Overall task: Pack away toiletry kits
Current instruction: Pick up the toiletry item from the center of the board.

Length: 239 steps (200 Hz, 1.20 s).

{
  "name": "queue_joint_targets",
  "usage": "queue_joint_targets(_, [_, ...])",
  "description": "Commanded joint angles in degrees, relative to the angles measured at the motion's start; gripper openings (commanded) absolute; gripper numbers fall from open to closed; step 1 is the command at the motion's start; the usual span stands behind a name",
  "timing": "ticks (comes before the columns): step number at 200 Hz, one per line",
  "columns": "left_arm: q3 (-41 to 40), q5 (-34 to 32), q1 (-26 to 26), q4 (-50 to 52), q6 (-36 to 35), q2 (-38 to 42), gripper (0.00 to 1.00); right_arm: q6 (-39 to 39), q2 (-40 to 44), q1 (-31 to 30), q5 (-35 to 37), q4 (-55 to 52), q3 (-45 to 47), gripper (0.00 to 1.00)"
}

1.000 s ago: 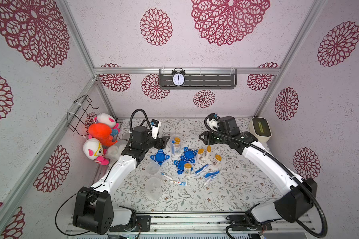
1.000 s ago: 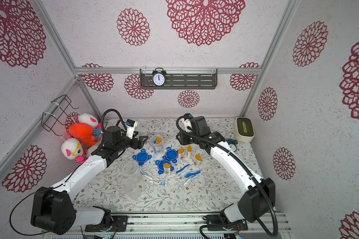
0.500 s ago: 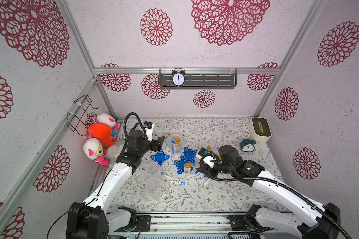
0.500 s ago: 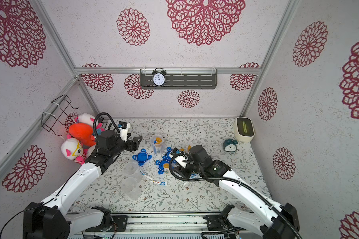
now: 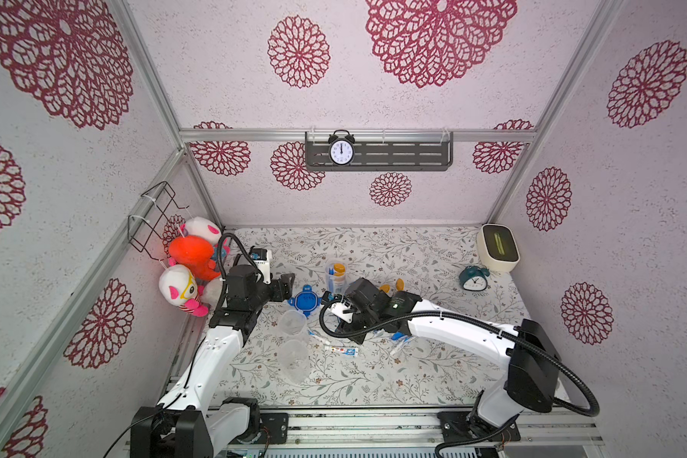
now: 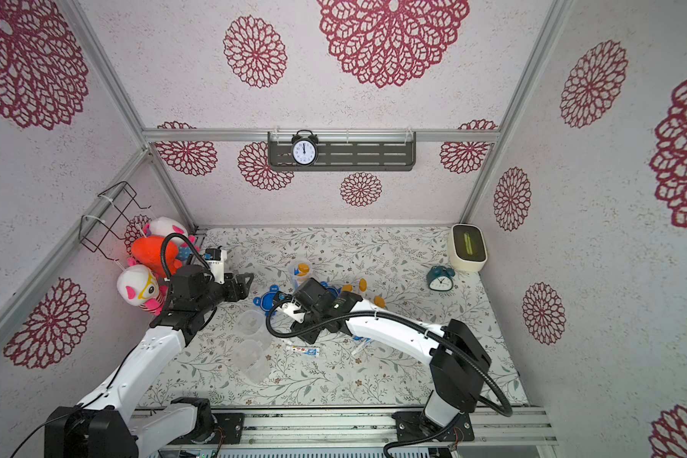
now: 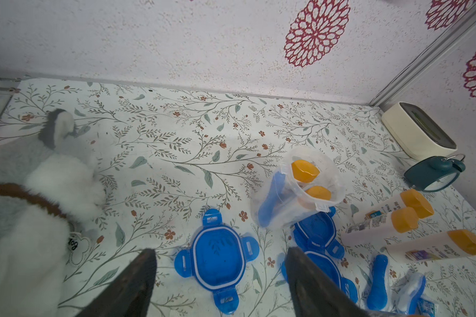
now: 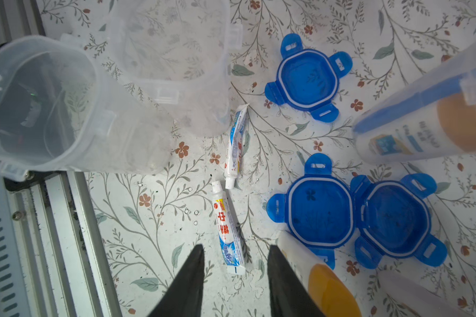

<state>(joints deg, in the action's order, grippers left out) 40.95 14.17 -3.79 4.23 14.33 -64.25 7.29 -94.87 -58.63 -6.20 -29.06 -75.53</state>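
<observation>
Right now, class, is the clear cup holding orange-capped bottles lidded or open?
Open: the cup has a bare mouth with two orange caps showing; three blue lids lie on the table.

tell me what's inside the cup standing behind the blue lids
The cup holds two bottles with orange caps and a blue toothbrush. Its bottom is hidden by them and the cloudy wall, so anything smaller down there cannot be seen.
</observation>
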Motion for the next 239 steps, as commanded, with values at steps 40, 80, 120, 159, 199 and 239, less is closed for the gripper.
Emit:
queue_joint_targets(40, [-2.54, 2.97, 3.46, -0.95, 4.48, 0.00, 0.77, -3.42, -8.53, -1.95, 4.85, -8.20, -8.63, 0.39])
queue_joint_targets(80, [-3.11, 4.09, 4.84, -2.37, 5.15, 0.35, 0.77, -4.05, -10.80, -1.93, 2.02, -5.87, -8.29, 0.38])
queue_joint_targets(120, [-3.16, 4.34, 5.26, -2.62, 4.96, -0.30, 0.77, -1.77, -10.00, -1.93, 1.22, -1.17, -4.64, 0.43])
queue_joint_targets(159, [-3.07, 4.73, 5.46, -3.08, 5.18, -0.89, 0.77, -0.75, -7.70, -1.85, 1.44, 4.13, 0.87, 0.47])
queue_joint_targets(199, [-3.00, 4.69, 5.55, -3.18, 5.10, -0.92, 0.77, -0.90, -5.44, -2.07, 0.09, 7.62, 5.22, 0.46])
queue_joint_targets(239, [-2.72, 4.55, 5.55, -2.82, 5.08, -0.32, 0.77, -1.14, -3.60, -2.19, 1.00, 9.94, 8.83, 0.43])
